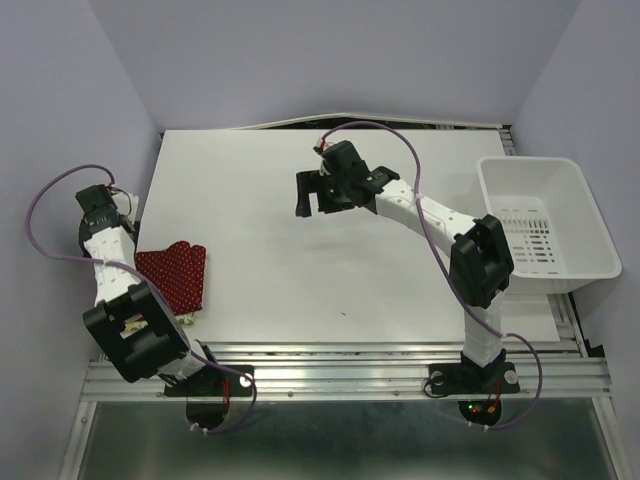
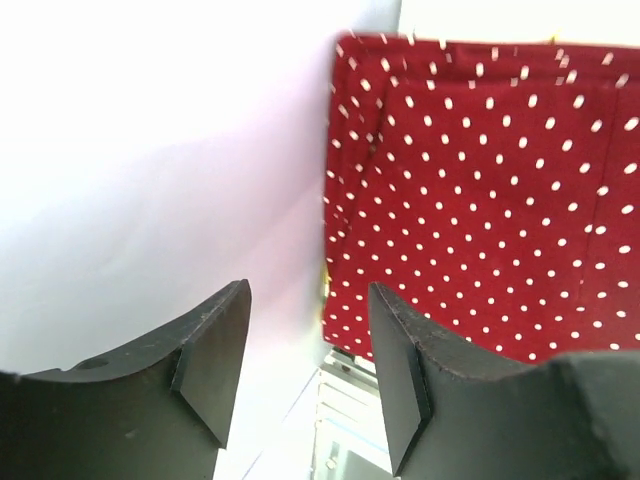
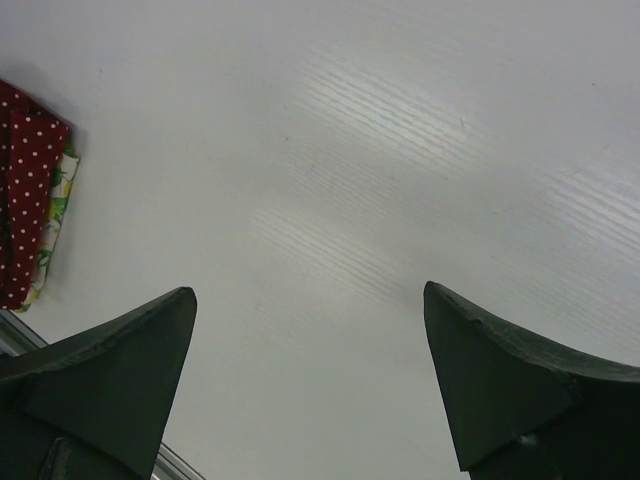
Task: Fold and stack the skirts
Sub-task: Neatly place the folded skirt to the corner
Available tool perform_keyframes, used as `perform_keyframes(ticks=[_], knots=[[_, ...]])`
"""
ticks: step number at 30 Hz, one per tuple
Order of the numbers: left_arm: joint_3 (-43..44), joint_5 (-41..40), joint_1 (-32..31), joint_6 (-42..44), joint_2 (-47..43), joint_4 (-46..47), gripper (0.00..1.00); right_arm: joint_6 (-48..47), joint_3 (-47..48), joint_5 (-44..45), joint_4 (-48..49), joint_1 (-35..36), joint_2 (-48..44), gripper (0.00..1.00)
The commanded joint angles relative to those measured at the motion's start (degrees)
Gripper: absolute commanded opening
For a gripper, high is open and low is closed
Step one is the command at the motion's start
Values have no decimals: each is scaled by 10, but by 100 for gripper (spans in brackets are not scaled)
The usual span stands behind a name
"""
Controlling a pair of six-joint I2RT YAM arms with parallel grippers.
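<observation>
While the right gripper hangs over the middle of the table, we find its fingers spread as wide as they go, with only bare white surface between them in the wrist view. Nothing held there.

Over by the left edge, toward the near side, we have the red skirt, folded into a flat rectangle with its white dots facing up. And look underneath (the right wrist view catches it best): the lemon skirt lies below it, a strip of yellow and green print peeking out along one side. So we see red on top of lemon, touching, one pile.

The left gripper sits just beside that pile, off its outer edge. Its fingers are parted with nothing pinched between them, and the red cloth lies beyond the right-hand finger. From above we cannot pick those fingers out, since the left arm's own joints cover them.

Far right, the bin sits at the table's edge, well apart from both skirts.
</observation>
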Motion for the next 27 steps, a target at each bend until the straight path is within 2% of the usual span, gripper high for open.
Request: perform_keyframes(ticks=[1, 4, 5, 10, 11, 16, 17, 18, 19, 20, 21, 25, 27], knots=[[41, 31, -14, -2, -37, -53, 62, -41, 19, 7, 11, -10, -21, 100], [59, 76, -42, -12, -37, -79, 63, -68, 8, -18, 11, -34, -36, 100], [66, 100, -54, -16, -35, -85, 70, -75, -3, -28, 12, -42, -48, 100], [117, 136, -158, -67, -23, -91, 75, -105, -54, -42, 13, -94, -98, 100], [130, 142, -191, -72, -17, -91, 89, -110, -64, -43, 13, -115, -109, 100], [235, 183, -287, -119, 32, -86, 90, -146, -144, -39, 9, -177, -165, 100], [250, 184, -305, -138, 54, -78, 96, -150, -176, -35, 8, -192, -184, 100], [262, 180, -322, -146, 64, -73, 99, -157, -192, -29, 9, -200, -193, 100], [281, 175, -366, -153, 85, -60, 99, -171, -224, -24, 10, -206, -211, 100], [288, 173, -402, -167, 96, -54, 99, -187, -240, -14, 10, -212, -221, 100], [292, 172, -403, -173, 104, -48, 99, -187, -255, -14, 12, -212, -229, 100], [271, 177, -487, -204, 140, 12, 99, -209, -319, 0, 19, -212, -268, 100], [254, 193, -506, -218, 143, 33, 99, -213, -345, -1, 33, -212, -282, 100]])
